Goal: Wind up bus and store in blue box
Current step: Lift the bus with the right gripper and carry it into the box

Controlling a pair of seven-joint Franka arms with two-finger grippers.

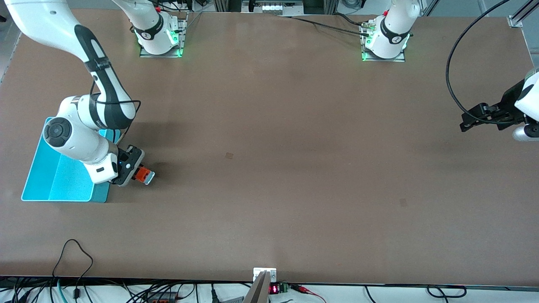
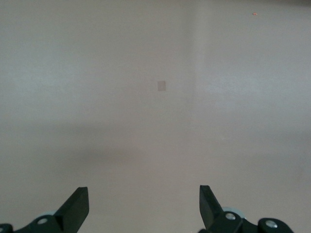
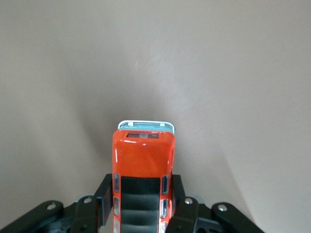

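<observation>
- Right gripper (image 1: pixel 137 171) pinches the bus (image 1: pixel 144 174) just beside the blue box (image 1: pixel 63 185).
- Left gripper (image 2: pixel 144 206) waits with fingers spread, over bare table (image 1: pixel 294 168), well apart.

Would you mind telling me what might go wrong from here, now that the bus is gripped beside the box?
1. The right gripper is shut on the middle of the bus, the front end of which sticks out past the jaws, so it might pivot or slip.
2. The blue box sits partly under the right arm, so its near wall may catch the bus.
3. The left gripper waits open, too distant to help.
</observation>
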